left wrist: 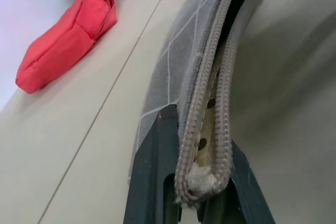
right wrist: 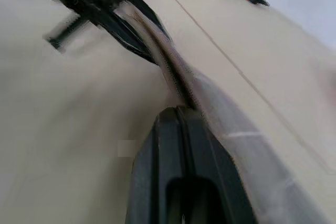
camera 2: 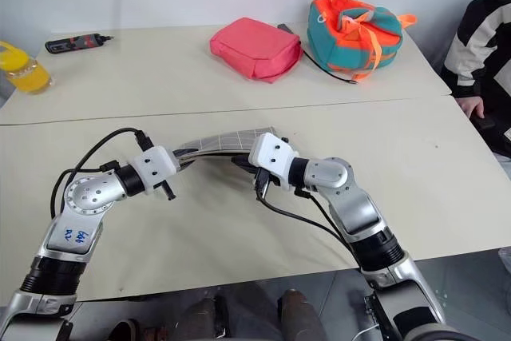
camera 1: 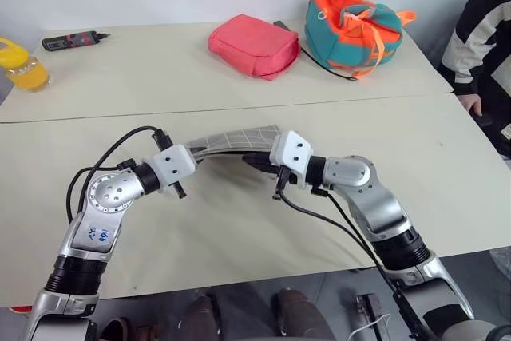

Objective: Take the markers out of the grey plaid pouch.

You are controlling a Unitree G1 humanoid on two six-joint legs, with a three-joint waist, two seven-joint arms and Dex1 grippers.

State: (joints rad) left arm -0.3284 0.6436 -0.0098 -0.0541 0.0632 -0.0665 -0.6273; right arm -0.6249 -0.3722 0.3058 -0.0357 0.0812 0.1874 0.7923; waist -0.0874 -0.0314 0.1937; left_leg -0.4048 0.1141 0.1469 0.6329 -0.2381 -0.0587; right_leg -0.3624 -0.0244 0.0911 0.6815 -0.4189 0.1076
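Spanning both grippers, grey plaid pouch point(camera 1: 235, 139) — left gripper point(left wrist: 202, 182) pinching one end, right gripper point(right wrist: 181, 116) shut by the zip.

You couldn't see any markers: the pouch point(left wrist: 184, 61) showed only a dark slit and spotted lining behind its zip. The right wrist view was blurred, and a person point(camera 1: 483, 45) was cut off.

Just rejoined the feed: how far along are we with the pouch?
Done: the grey plaid pouch is lifted off the table. In hand: left gripper pinches one end, right gripper shut by the zip, zipper partly parted. Left: no markers are out yet.
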